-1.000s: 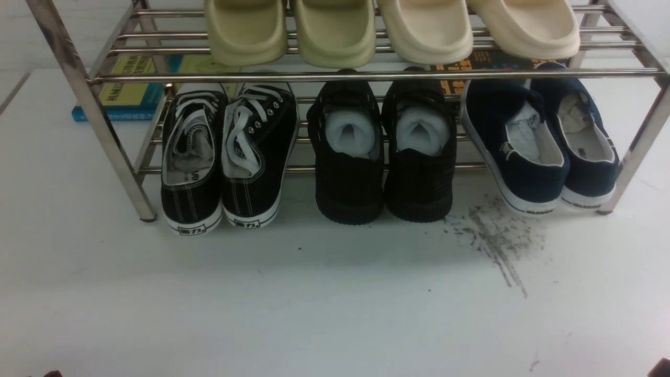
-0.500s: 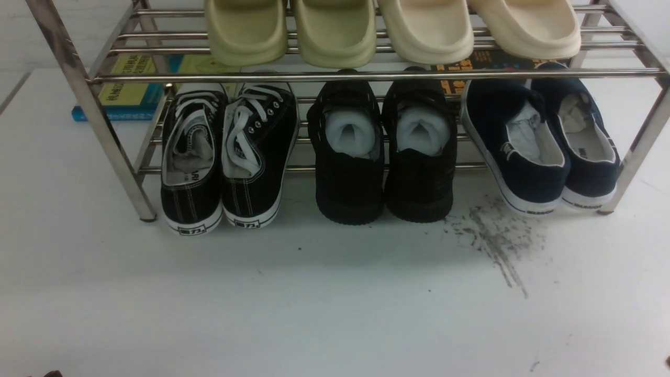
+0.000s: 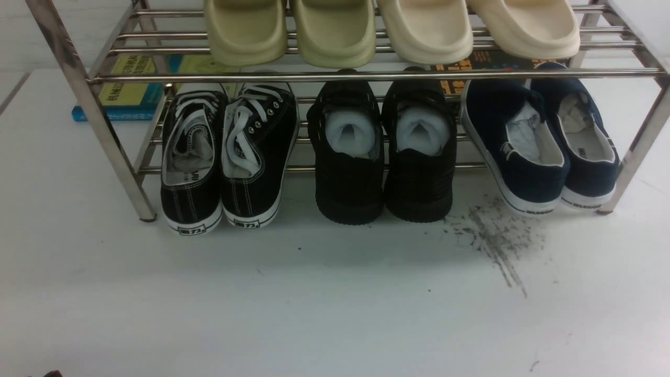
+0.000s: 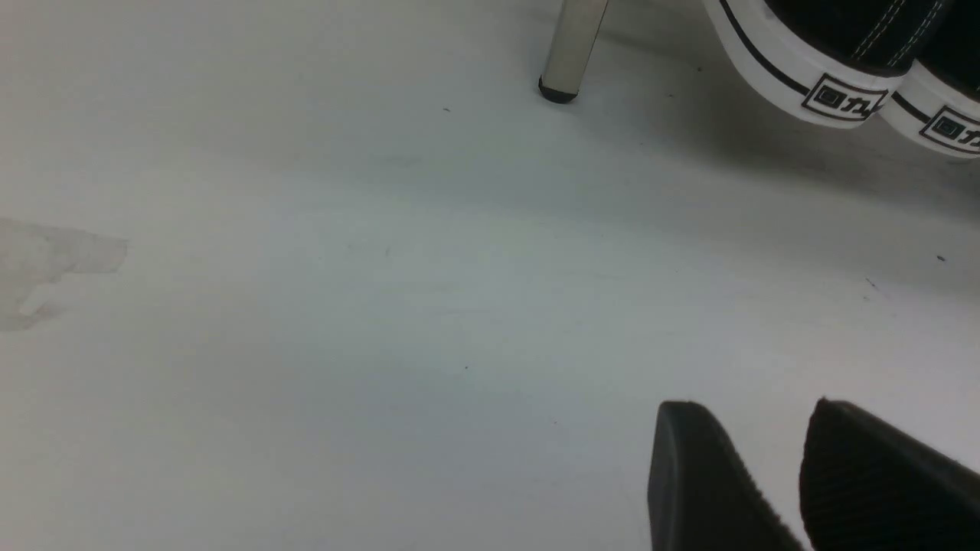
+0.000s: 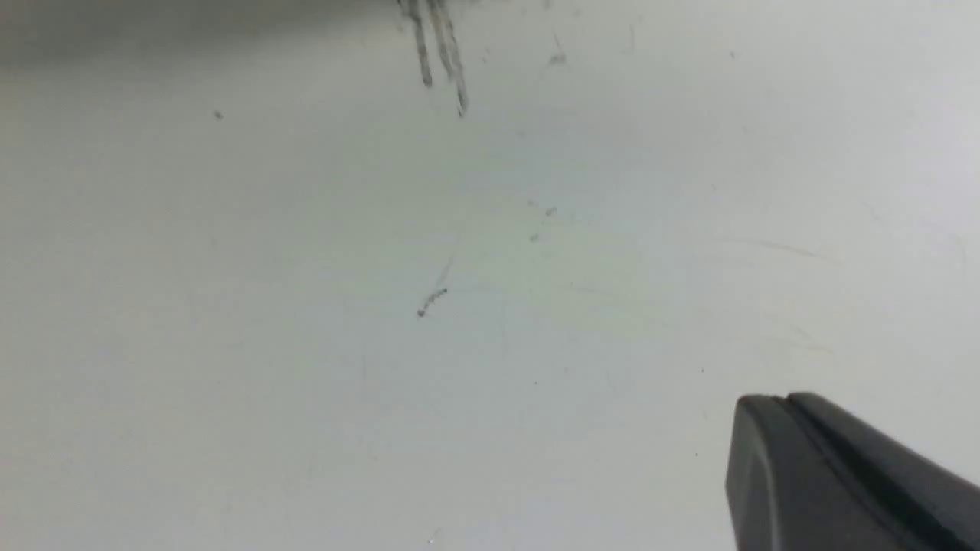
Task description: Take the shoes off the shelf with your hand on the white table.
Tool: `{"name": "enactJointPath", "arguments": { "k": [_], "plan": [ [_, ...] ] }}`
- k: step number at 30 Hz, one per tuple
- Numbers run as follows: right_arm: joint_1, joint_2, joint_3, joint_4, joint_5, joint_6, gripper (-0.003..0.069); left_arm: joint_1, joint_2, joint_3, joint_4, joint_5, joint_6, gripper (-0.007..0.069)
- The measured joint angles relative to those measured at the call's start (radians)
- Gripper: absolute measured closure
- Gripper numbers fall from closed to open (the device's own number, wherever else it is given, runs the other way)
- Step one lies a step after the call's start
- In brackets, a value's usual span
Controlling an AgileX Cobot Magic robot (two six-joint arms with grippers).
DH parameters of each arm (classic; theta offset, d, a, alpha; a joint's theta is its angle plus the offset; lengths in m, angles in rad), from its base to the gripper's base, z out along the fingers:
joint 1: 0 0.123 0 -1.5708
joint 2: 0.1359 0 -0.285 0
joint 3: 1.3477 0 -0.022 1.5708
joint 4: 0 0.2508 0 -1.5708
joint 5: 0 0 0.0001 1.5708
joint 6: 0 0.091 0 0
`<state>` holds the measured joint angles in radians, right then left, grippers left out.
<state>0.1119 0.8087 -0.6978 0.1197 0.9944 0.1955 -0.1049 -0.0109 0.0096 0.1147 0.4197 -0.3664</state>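
Nothing is being lifted yet. I judge the task to be sitting at its very start, with neither arm showing in the front view. On the left, the left jaws are hanging parted and empty over the white counter (image 4: 306, 306), near a front leg of the steel shelf (image 3: 366, 76).

On the lower tier, the black lace-up sneakers (image 3: 225, 157) are sitting leftmost, the all-black shoes (image 3: 384, 173) are in the middle, and the navy slip-ons (image 3: 539, 152) are resting at the right end. Their heels are facing the robot and poking past the front bar, above the grey scuff marks (image 3: 497, 235).

The right jaws are pressing together on nothing, low over the counter by the tail of those marks. They are probably going to need to part, rise and reach under the upper front bar for a heel rim.

Several things are crowding that reach:
- The all-black shoe is sitting just beside the left slip-on.
- The shelf's right front leg (image 3: 633, 157) is standing close to the right slip-on.
- The cream slippers (image 3: 476, 26) are overhanging from above, beside the green slippers (image 3: 290, 31).
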Motion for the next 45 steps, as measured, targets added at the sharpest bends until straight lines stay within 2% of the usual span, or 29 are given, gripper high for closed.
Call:
{"name": "enactJointPath", "arguments": {
  "k": [4,8,11,15,16,18,20,27,36,45],
  "plan": [
    [0.0,0.218,-0.15,0.093,0.007,-0.109,0.0639,0.0,0.0,0.0,0.0,0.0,0.0,0.0384],
    [0.0,0.333,-0.258,0.199,0.007,-0.231,0.0608,0.0,0.0,0.0,0.0,0.0,0.0,0.0384],
    [0.016,0.446,-0.39,0.266,0.006,-0.336,0.0531,0.0,0.0,0.0,0.0,0.0,0.0,0.0384],
    [0.086,0.556,-0.518,0.239,0.006,-0.368,0.0419,0.0,0.0,0.0,0.0,0.0,0.0,0.0384],
    [0.091,0.562,-0.525,0.235,0.006,-0.369,0.0413,0.0,0.0,0.0,0.0,0.0,0.0,0.0384],
    [0.152,0.641,-0.609,0.155,0.004,-0.37,0.0346,0.0,0.0,0.0,0.0,0.0,0.0,0.0384],
    [0.183,0.698,-0.664,0.081,-0.004,-0.355,0.0318,0.0,0.0,0.0,0.0,0.0,0.0,0.0384],
    [0.209,0.844,-0.755,-0.054,-0.044,-0.263,0.03,0.0,0.0,0.0,0.0,0.0,0.0,0.0384],
    [0.209,0.935,-0.76,-0.12,-0.143,-0.246,0.0299,0.0,0.0,0.0,0.0,0.0,0.0,0.0384],
    [0.209,0.991,-0.761,-0.146,-0.175,-0.242,0.0307,0.0,0.0,0.0,0.0,0.0,0.0,0.0384]
  ]
}}
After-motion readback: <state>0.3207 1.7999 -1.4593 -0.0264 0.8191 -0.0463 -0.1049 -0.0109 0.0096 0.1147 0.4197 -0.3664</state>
